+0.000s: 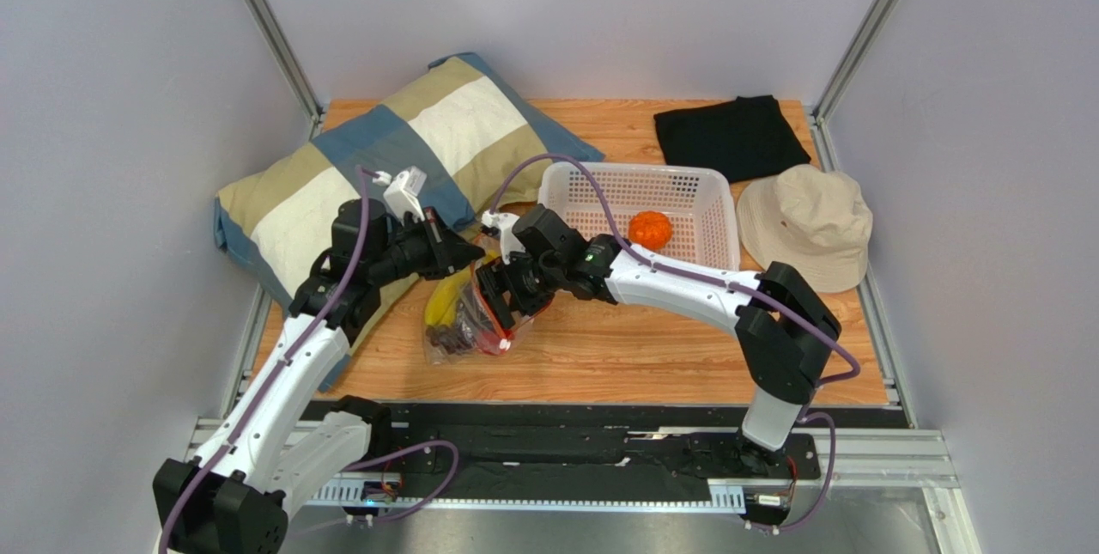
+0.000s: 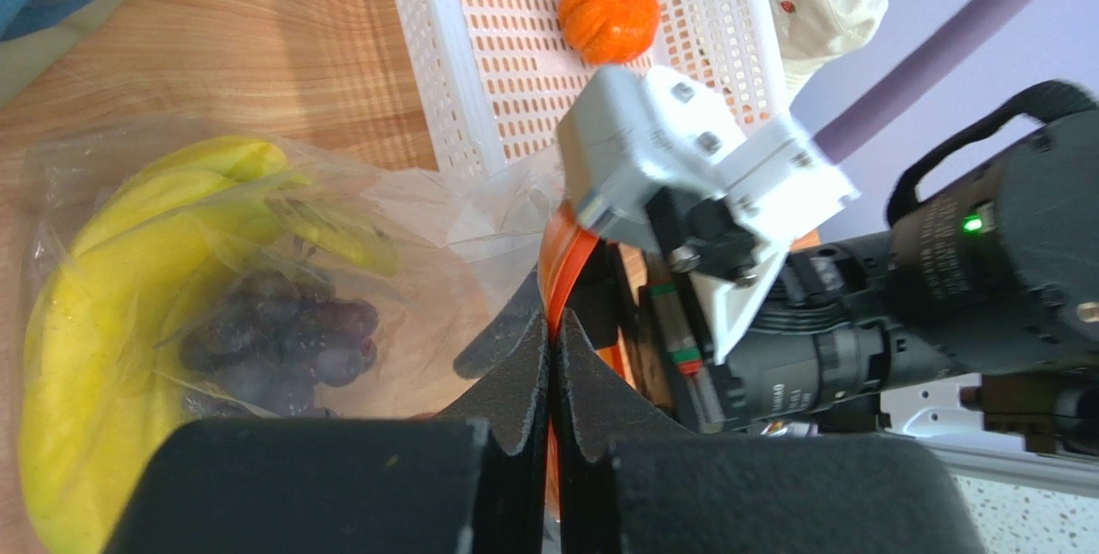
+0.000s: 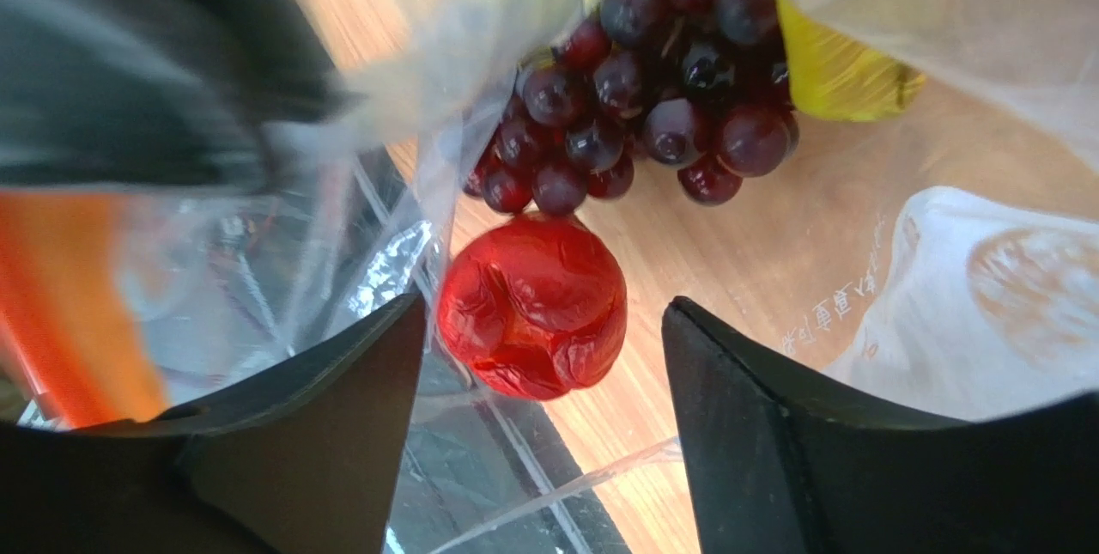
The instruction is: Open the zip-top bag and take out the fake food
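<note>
Left pincer (image 2: pixel 552 351): clamped shut on the orange zipper strip (image 2: pixel 568 258) of the zip-top bag (image 1: pixel 467 322).
Right pincer (image 3: pixel 543 312): jaws wide at the bag mouth, one finger on each side of the red apple-like fruit (image 3: pixel 532 303); couldn't tell if they touched it.
Bag: lay on the counter (image 1: pixel 619 348), by the pillow (image 1: pixel 387 155) edge, near the white basket (image 1: pixel 697 187).
In bag: banana bunch (image 2: pixel 129 219), purple grape bunch (image 3: pixel 632 103), the red fruit.
Orange fruit (image 1: pixel 649 228): sat in the basket, outside the bag.
Far right: beige hat (image 1: pixel 806 226), black cloth (image 1: pixel 733 135).
</note>
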Tool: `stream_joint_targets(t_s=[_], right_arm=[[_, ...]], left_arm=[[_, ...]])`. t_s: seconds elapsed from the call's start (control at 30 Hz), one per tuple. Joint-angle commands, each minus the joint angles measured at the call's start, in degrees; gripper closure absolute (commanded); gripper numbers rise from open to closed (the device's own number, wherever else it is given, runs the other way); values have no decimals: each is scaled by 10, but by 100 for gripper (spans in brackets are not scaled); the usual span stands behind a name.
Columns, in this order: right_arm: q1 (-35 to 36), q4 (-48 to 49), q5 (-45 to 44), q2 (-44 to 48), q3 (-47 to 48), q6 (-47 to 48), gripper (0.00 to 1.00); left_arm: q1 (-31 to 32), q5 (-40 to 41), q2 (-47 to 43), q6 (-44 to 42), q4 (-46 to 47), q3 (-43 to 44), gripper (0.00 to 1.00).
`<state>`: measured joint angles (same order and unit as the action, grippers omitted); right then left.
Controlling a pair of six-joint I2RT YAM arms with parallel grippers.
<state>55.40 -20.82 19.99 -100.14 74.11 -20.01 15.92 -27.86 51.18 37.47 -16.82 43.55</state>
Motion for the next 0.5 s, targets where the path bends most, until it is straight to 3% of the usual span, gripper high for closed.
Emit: stream_joint_targets(t_s=[0.0,0.47], right_arm=[[12,59,8,-7,-26,-13,24],[46,242,-74,-47,-156,-71,15]], left_arm=[[12,9,6,9,38,-5,100],[59,88,4,19,44,-62,100]])
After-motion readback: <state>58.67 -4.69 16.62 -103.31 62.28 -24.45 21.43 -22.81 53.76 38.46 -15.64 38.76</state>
